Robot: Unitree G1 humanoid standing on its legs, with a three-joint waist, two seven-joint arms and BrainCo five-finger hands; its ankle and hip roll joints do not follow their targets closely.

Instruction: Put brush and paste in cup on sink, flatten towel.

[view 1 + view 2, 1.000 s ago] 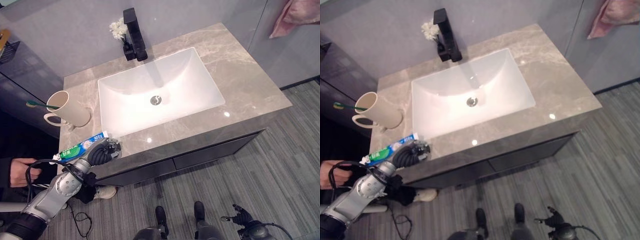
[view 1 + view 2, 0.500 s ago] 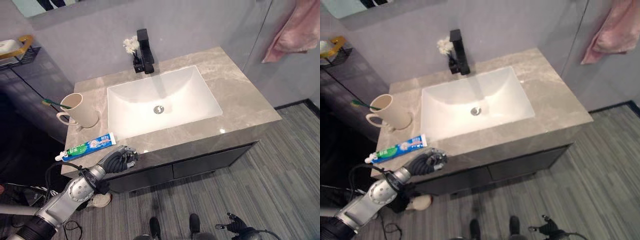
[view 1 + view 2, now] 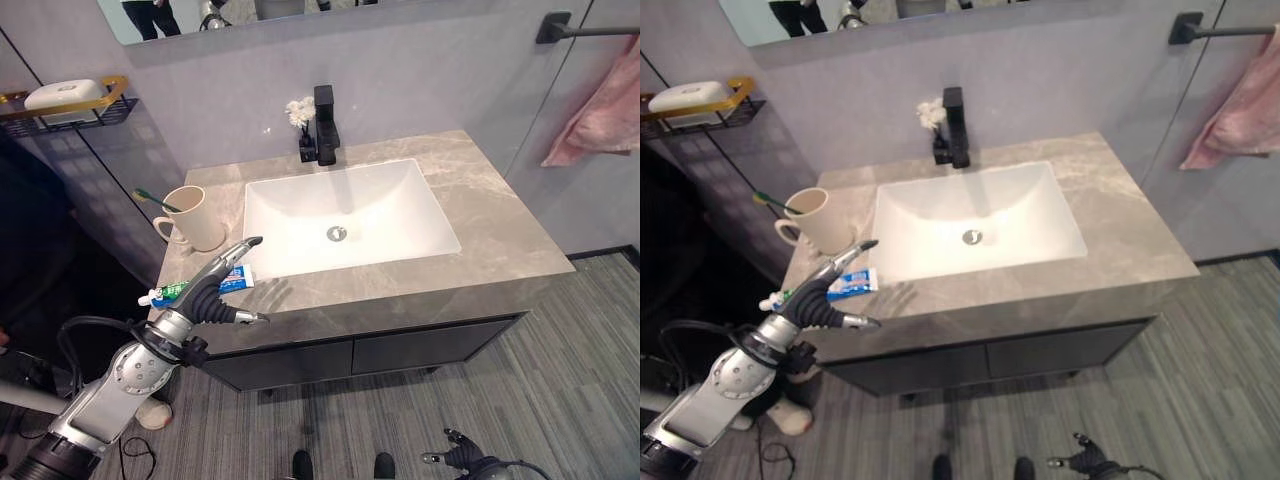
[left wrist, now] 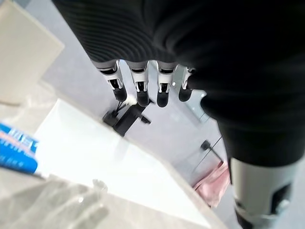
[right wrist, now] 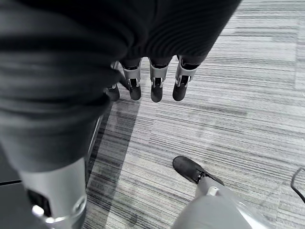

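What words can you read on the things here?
Toothpaste tube: it has print on its blue and green side, but too small and blurred to read.
Cup, tap and towel: no writing seen.

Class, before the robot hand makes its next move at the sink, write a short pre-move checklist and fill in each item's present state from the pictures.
1. Toothbrush in the cup: ok.
2. Toothpaste in the cup: not ok, it lies flat on the countertop.
3. Left robot hand free to grasp: ok, fingers spread over the tube, holding nothing.
4. Cup upright: ok.
5. Towel flattened: not ok, it hangs bunched from the wall bar.
6. Right robot hand free: ok, low over the floor, holding nothing.
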